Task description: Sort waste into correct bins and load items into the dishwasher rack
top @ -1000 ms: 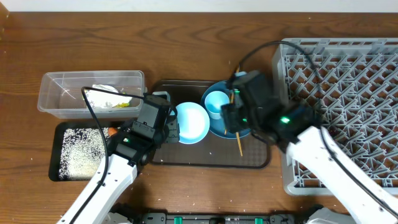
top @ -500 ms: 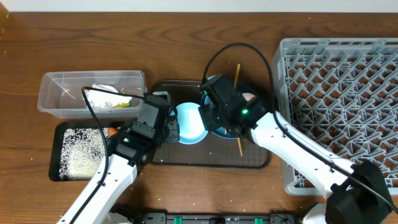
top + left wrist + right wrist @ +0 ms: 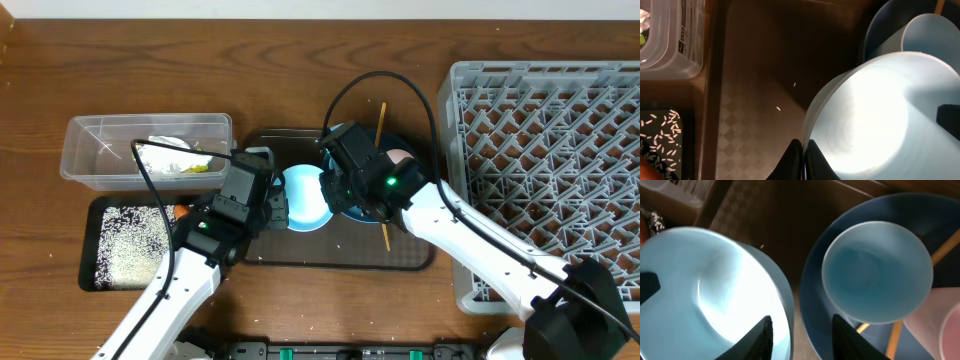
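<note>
Pale blue and glossy, the small bowl [image 3: 305, 197] is at the middle of the dark brown serving tray [image 3: 330, 250], just beside the large blue plate [image 3: 880, 205] that carries the light blue cup [image 3: 877, 272]. The left pincer [image 3: 802, 150] is clamped tight on the bowl's left rim. The right pincer [image 3: 802, 320] hangs with its jaws apart over the opposite rim, gripping nothing. One finger is over the bowl's hollow and the other over the plate.

This looks like a hand-over, so the bowl can go to the rack [image 3: 550, 150]. The rim seems to run between the right fingers, though glare blurs it. A good grip would seat the fingers deep across the rim and clear of the cup. The right pincer should close fully before the left lets go.
</note>
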`<action>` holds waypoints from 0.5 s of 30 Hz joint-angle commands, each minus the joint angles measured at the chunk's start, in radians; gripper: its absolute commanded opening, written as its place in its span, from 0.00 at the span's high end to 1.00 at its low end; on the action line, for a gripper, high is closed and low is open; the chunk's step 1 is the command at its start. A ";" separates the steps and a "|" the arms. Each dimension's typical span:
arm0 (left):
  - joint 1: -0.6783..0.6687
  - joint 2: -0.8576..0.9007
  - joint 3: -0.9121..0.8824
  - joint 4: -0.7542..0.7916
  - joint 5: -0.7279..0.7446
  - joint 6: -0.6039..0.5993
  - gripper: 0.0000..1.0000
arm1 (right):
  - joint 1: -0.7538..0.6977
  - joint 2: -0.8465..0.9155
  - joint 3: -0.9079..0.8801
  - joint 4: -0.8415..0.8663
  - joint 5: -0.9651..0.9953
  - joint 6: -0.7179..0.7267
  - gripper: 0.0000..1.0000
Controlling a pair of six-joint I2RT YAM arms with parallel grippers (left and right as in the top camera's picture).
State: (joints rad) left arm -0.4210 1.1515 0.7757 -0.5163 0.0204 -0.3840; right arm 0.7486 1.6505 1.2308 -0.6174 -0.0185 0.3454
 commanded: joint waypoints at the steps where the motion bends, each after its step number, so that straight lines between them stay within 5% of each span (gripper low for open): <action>1: -0.002 -0.009 0.014 0.002 0.002 0.018 0.94 | 0.026 0.022 0.013 0.000 0.000 0.025 0.63; 15: -0.002 -0.009 0.014 0.002 0.002 0.018 0.94 | 0.038 0.055 0.013 0.012 0.019 0.024 0.72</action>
State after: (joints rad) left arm -0.4210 1.1515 0.7757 -0.5163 0.0204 -0.3840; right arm 0.7834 1.7058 1.2308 -0.6106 -0.0109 0.3603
